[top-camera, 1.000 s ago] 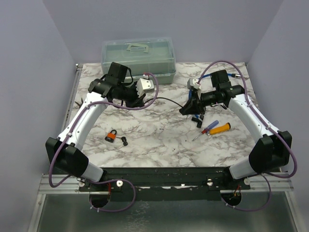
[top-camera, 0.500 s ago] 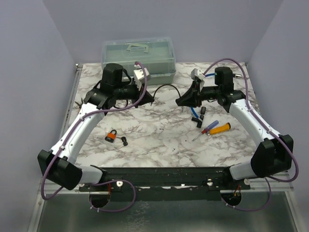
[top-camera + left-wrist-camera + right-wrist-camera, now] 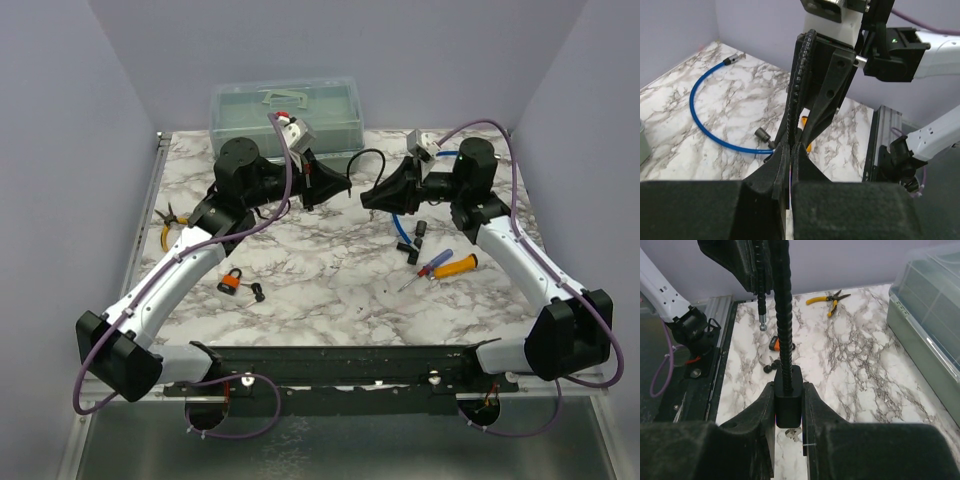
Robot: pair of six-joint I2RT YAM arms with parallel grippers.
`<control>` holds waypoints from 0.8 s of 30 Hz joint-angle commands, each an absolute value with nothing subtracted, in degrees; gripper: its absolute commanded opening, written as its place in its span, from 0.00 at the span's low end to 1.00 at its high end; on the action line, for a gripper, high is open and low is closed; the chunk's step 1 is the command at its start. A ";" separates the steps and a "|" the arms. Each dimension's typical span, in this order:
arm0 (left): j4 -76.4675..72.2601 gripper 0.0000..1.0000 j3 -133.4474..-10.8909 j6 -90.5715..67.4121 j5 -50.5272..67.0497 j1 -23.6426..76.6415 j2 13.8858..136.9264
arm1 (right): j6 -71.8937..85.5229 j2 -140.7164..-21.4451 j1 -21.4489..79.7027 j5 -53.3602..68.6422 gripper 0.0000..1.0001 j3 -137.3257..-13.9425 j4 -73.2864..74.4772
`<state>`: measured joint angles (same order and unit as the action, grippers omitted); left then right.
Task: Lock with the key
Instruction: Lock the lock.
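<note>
A black cable lock hangs between my two grippers above the back of the table. My right gripper (image 3: 376, 198) (image 3: 788, 390) is shut on the black lock body (image 3: 788, 399), and a silver key (image 3: 794, 433) sticks out of its near end. The ribbed black cable (image 3: 782, 315) (image 3: 797, 85) runs from the lock body and loops up (image 3: 358, 157) to my left gripper (image 3: 318, 186) (image 3: 791, 148), which is shut on the cable. The cable's far end sticks out below the left fingers.
An orange padlock (image 3: 231, 282) (image 3: 774, 343) with small keys (image 3: 258, 292) lies front left. Yellow pliers (image 3: 168, 222) (image 3: 827, 299) lie at the left edge. A blue cable (image 3: 400, 228) (image 3: 705, 125), two screwdrivers (image 3: 448, 265) and a lidded plastic box (image 3: 285, 115) are also there.
Both arms have risen and swung toward the table's back middle, drawing together. The black cable now arches between the two grippers.
</note>
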<state>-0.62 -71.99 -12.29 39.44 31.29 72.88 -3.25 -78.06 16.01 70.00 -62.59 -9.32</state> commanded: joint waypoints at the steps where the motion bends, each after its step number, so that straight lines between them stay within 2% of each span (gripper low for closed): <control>1: -8.22 0.00 -73.06 -18.48 37.27 33.85 74.59 | 3.63 -76.56 17.09 71.55 0.01 -61.82 -17.10; 24: -9.64 0.00 -69.38 -17.77 36.22 35.51 75.67 | 8.68 -74.64 18.63 71.39 0.01 -59.46 -22.96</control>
<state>-9.23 -70.83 -18.83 36.51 34.74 75.33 7.46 -76.64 17.69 70.19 -59.59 -19.68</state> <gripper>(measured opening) 0.018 0.215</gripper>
